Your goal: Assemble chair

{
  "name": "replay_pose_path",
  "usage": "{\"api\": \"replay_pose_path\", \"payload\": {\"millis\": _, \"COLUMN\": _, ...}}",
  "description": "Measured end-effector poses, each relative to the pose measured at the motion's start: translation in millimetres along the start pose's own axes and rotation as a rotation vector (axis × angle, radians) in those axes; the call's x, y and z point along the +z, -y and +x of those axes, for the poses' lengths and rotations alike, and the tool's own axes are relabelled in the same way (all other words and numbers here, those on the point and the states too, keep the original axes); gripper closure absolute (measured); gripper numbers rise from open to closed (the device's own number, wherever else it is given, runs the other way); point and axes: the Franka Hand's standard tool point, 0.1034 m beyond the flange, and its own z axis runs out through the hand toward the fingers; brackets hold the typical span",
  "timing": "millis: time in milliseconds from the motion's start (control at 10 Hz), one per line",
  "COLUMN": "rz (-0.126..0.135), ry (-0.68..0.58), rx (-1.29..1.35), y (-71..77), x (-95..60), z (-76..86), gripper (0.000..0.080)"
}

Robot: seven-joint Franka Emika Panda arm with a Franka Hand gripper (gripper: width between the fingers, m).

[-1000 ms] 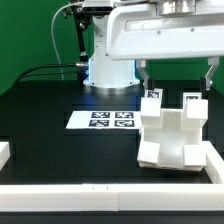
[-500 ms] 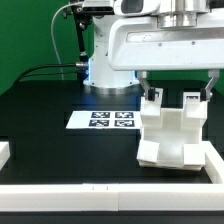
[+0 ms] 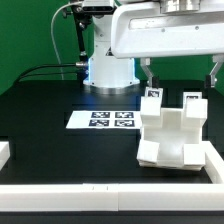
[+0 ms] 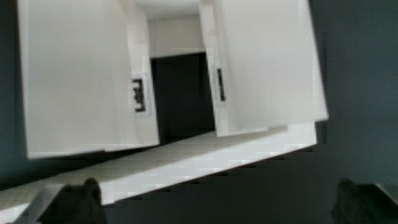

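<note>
- Exterior view: the chair (image 3: 172,135) stands on the black table (image 3: 50,100) at about four o'clock, against the white rail (image 3: 216,160).
- The gripper (image 3: 180,78) hangs above the chair, fingers (image 3: 147,75) spread wide, holding nothing.
- The marker board (image 3: 104,120) lies at nine o'clock from the chair, close beside it.
- Wrist view: the chair's panels (image 4: 178,75) show above both dark fingertips (image 4: 71,205).

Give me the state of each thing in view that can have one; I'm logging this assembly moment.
chair: partly assembled, standing on the table by the white border at the exterior view's right, not held.
gripper: open, fingers spread wide above the chair, holding nothing.
marker board: lying flat on the table, close beside the chair.
</note>
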Motion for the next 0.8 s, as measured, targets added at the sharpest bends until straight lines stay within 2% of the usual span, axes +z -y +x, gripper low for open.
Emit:
{"api": "replay_pose_path", "payload": {"millis": 400, "rz": -0.01, "ry": 0.009, "rx": 0.01, "y": -7.2, "x": 9.4, "z": -1.8, "gripper": 0.0151}}
{"api": "replay_pose_path", "payload": {"millis": 800, "rz": -0.016, "ry": -0.018, "rx": 0.005, "y": -6.4, "x": 20.2, "z": 3.4, "gripper": 0.0151}}
